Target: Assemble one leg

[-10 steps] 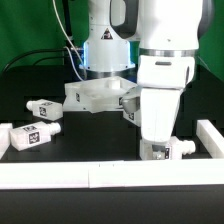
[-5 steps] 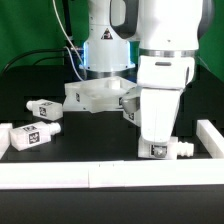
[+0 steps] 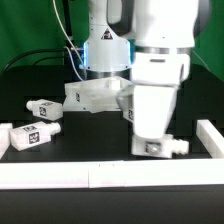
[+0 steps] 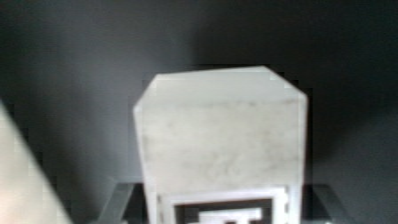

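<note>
My gripper (image 3: 152,143) is low at the front of the table, toward the exterior view's right, shut on a leg (image 3: 166,148). The leg is a small white block with a tag, and its round peg (image 3: 183,145) points to the exterior view's right. In the wrist view the leg (image 4: 221,125) fills the middle between the dark fingers (image 4: 128,200), with its tag (image 4: 228,212) at the gripper (image 4: 222,205). Two more legs (image 3: 45,107) (image 3: 28,136) lie on the black table at the exterior view's left. The large white square top (image 3: 96,97) lies behind, by the arm's base.
A low white wall runs along the front (image 3: 100,175) and up the exterior view's right side (image 3: 210,135). The arm's white body stands over the held leg and hides part of the top's right side.
The arm has leaned and shifted slightly toward the exterior view's left, carrying the held leg with it. The other legs and the top have not moved.
</note>
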`<state>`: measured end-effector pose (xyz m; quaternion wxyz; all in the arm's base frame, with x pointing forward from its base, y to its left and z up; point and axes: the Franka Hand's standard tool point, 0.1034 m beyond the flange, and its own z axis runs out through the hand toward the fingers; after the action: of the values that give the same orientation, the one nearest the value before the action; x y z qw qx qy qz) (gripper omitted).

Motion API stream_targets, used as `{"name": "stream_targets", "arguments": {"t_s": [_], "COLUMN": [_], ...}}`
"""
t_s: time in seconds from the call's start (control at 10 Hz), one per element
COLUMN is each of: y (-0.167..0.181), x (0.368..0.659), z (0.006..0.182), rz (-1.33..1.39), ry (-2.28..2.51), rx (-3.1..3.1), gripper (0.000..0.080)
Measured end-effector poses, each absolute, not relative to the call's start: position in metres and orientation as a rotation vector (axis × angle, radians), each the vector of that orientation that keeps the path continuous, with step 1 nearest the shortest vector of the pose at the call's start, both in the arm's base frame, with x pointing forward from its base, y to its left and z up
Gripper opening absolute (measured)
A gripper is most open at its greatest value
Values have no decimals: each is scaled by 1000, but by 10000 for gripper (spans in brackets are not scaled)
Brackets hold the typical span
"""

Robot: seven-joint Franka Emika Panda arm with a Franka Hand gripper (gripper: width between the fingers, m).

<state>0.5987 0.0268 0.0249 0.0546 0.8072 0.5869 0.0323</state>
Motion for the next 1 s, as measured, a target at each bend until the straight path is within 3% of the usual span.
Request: {"name": "stream_targets", "arguments": {"t_s": [0.4, 0.7, 1.0], "y": [-47, -82, -92], "x": [599, 599, 600], "z": [28, 23, 9], "rz": [38, 27, 14], "ry": [1869, 1892, 1889], "rx": [2373, 2351, 2366], "gripper": [281, 281, 281]}}
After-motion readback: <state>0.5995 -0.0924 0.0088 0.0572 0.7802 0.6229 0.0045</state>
